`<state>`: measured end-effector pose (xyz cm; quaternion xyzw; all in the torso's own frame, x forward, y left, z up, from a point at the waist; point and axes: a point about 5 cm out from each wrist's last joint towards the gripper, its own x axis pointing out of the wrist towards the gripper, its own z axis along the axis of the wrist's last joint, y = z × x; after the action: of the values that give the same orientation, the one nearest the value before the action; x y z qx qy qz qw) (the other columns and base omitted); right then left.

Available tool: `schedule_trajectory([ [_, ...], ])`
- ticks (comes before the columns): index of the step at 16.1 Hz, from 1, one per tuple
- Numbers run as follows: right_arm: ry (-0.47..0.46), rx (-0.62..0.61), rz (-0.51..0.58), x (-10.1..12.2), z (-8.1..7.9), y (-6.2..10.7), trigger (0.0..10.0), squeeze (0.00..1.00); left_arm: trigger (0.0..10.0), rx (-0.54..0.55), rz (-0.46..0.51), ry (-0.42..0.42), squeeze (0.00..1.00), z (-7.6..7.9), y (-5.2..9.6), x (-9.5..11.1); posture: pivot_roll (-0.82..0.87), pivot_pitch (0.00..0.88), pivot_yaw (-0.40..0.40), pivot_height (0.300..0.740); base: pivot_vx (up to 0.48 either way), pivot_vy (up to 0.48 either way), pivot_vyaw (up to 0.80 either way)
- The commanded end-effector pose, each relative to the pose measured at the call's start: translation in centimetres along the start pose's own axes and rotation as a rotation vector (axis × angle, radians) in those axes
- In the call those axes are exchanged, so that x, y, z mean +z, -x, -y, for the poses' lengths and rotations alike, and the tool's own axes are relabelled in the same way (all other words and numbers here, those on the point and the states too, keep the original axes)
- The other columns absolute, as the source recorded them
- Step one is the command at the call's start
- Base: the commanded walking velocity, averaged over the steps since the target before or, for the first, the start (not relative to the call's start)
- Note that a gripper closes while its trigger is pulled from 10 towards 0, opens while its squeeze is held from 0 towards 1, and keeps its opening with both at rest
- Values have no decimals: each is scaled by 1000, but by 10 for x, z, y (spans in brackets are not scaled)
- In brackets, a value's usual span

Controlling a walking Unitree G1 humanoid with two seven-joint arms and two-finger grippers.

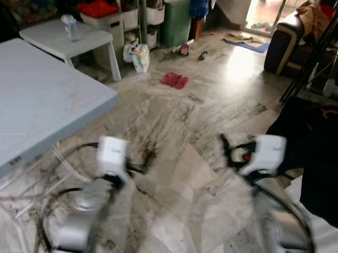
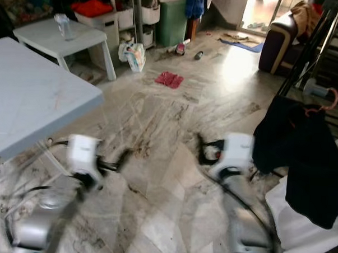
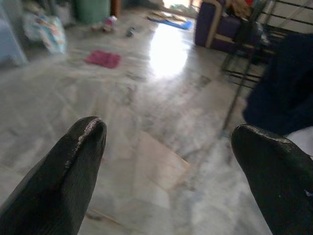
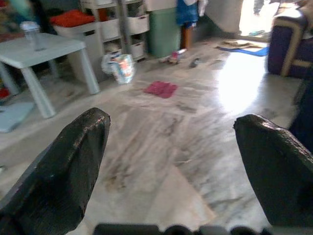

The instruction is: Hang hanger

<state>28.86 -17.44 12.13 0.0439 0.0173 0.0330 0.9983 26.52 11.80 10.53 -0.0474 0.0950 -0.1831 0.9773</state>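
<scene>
On the robot's right, a pink hanger [image 2: 321, 102] is sitting inside a dark garment [image 2: 302, 160], its hook poking up above the collar, close to a black rack [image 2: 307, 51]. Both arms are reaching forward over the marble floor [image 1: 203, 105], blurred in the head views. The left gripper [image 3: 168, 161] is showing its two fingers spread wide with nothing between them, and the right gripper [image 4: 171, 161] is likewise gaping and empty. Neither is touching the hanger; the right one is nearer to it.

The hanger is probably light, stiff plastic, but the cloth on it is soft and will be swinging and dragging the load to one side. Taking hold at the hook's neck, just above the collar, looks soundest, since pinching the fabric alone would likely let the hanger slip out. A grey table [image 1: 35, 104] is standing at the left, and a red cloth [image 1: 174, 80] is lying farther off.
</scene>
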Motion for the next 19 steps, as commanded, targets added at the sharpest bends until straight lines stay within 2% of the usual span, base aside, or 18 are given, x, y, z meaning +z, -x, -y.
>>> schedule_trajectory([
  [1, -14, 23, 16, 1, -8, -2, 10000, 0, 10000, 34, -18, 2, 0, -10, 3, -1, 27, 0, -3, 740, 0, 0, 0],
  [3, -15, 18, 9, 1, -8, -2, 10000, 0, 10000, 30, -8, 4, 0, -10, 2, 1, 22, 0, -8, 740, 0, 0, 0],
  [5, -14, 14, -1, 1, -7, -2, 10000, 0, 10000, 8, -2, -11, 0, -10, 1, 2, 19, 0, -9, 740, 0, 0, -794],
  [14, 9, 10, 1, 3, -5, -1, 10000, 0, 10000, -79, -10, 17, 0, 2, 1, -2, -5, 0, -14, 740, 0, 0, -797],
  [19, 17, 12, 2, 4, -4, -1, 10000, 0, 10000, -93, -4, 16, 0, 4, 4, 1, 0, 0, -23, 740, 0, 0, -798],
])
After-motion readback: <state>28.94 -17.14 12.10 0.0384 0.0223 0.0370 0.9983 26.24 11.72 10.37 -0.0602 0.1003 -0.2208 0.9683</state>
